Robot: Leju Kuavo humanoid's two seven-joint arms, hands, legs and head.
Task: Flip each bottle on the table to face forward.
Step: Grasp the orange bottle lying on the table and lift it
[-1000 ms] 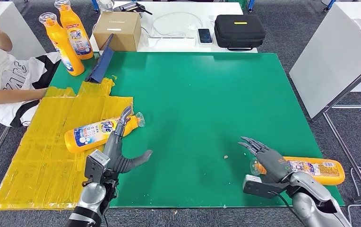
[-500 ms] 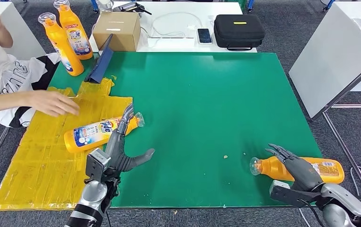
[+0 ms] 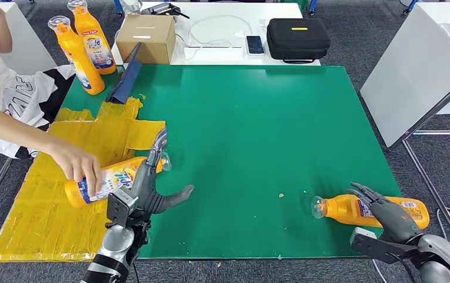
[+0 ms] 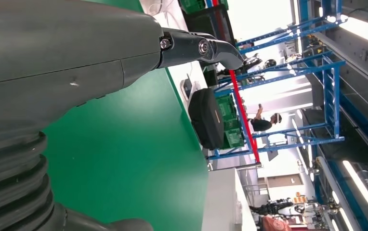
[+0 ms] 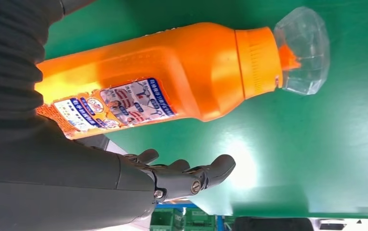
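An orange bottle [image 3: 112, 178] lies on the yellow patch [image 3: 46, 218] at the left of the green table [image 3: 258, 118], and a person's hand [image 3: 78, 165] grips its base end. My left hand [image 3: 151, 186] is open just right of it, with fingers stretched over the bottle's neck and the thumb spread aside. A second orange bottle [image 3: 352, 210] [image 5: 172, 82] lies near the front right corner, clear cap pointing left. My right hand [image 3: 390, 217] [image 5: 182, 178] hovers open at its label end and holds nothing. Two more orange bottles [image 3: 76, 56] [image 3: 95, 40] stand upright at the back left.
A cardboard box [image 3: 146, 36], a phone [image 3: 255, 44] and a black case [image 3: 298, 38] sit on the white table behind. A dark blue flap [image 3: 126, 76] leans at the back left. A white board [image 3: 417, 76] stands right of the table. The person sits at the left.
The person's hand reached in, took hold of the left bottle and pulled it a little leftward. My right hand drew back to the right, from the right bottle's cap to its label end.
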